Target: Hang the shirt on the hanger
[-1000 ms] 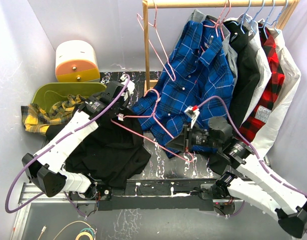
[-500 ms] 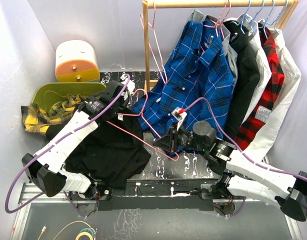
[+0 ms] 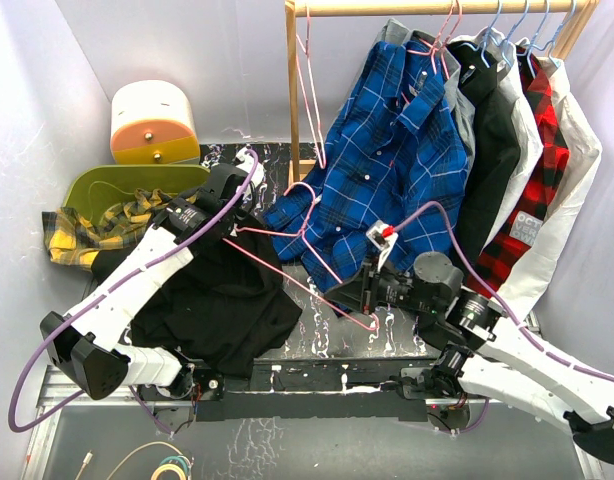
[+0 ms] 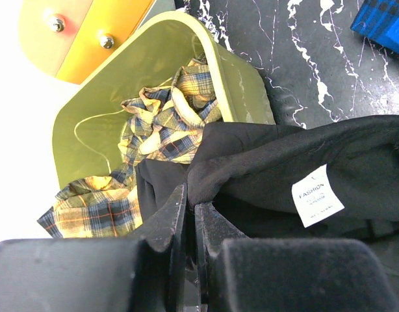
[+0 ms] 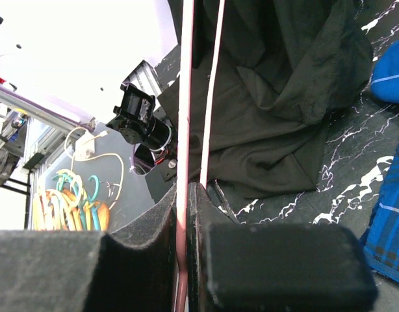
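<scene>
The black shirt (image 3: 222,300) lies bunched on the dark marbled table, left of centre; it fills the lower right of the left wrist view (image 4: 303,156), where a white label (image 4: 316,195) shows. My left gripper (image 3: 230,222) is shut on a fold of the shirt's edge (image 4: 190,195). The pink wire hanger (image 3: 307,255) is held above the table between the two arms, one end reaching the shirt by my left gripper. My right gripper (image 3: 359,297) is shut on the hanger's wire (image 5: 184,117), which runs up between its fingers over the shirt (image 5: 277,104).
A green bin (image 3: 117,185) holds a yellow plaid shirt (image 3: 87,225) at the far left, with a cream and orange box (image 3: 152,122) behind it. A wooden rail (image 3: 437,8) at the back carries a blue plaid shirt (image 3: 387,160), other garments and another pink hanger (image 3: 309,90).
My right gripper has shifted right and slightly down with the hanger, after moving left half a second before. My left arm has barely moved and keeps its hold on the shirt.
</scene>
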Tool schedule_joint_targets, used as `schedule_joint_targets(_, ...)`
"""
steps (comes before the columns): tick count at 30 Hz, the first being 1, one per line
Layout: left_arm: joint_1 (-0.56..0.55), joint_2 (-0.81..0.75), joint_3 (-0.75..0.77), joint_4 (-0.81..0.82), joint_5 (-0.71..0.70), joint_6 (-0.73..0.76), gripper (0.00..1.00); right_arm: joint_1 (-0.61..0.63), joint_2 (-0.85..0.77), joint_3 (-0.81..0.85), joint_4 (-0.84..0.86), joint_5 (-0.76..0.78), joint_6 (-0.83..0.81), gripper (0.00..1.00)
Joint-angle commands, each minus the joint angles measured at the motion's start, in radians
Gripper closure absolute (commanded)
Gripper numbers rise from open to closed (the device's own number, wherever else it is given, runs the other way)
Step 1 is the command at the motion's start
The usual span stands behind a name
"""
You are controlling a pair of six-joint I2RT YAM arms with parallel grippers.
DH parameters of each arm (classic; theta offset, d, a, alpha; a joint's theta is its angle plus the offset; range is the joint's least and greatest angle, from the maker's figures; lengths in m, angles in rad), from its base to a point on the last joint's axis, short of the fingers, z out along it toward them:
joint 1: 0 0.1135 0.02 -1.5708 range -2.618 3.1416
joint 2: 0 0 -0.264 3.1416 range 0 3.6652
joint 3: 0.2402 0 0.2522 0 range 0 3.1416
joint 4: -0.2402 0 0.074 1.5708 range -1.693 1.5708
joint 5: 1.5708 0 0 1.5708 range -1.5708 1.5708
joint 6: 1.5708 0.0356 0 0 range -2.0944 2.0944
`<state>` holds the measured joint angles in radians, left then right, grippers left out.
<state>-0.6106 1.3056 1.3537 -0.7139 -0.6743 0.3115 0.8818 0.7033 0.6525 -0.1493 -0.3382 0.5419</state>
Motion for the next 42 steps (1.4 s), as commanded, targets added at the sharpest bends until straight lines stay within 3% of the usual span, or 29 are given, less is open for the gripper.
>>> schedule_joint_targets(1, 0.009, -0.027, -0.003, 0.014, -0.042, 0.014, 1.0, 0.002, -0.037, 0.049, -0.091, 0.025, -0.033, 0.92)
schedule_joint_targets(7, 0.011, -0.018, 0.047, -0.043, 0.004, -0.019, 1.0, 0.002, -0.017, 0.055, -0.058, 0.062, -0.068, 0.92)
schedule_joint_targets(16, 0.014, -0.014, 0.106, -0.137, 0.126, -0.072, 1.0, 0.002, 0.146, 0.131, 0.114, -0.004, -0.087, 0.92)
schedule_joint_targets(29, 0.036, -0.02, 0.164, -0.144, 0.167, -0.093, 1.0, 0.001, 0.315, 0.099, 0.464, -0.022, 0.0, 0.92)
schedule_joint_targets(37, 0.092, -0.012, 0.317, -0.256, 0.336, -0.153, 1.0, 0.002, 0.453, 0.072, 0.772, 0.032, 0.086, 0.92)
schedule_joint_targets(42, 0.125, -0.054, 0.261, -0.254, 0.37, -0.158, 1.0, 0.002, 0.602, 0.154, 0.908, -0.025, 0.138, 0.92)
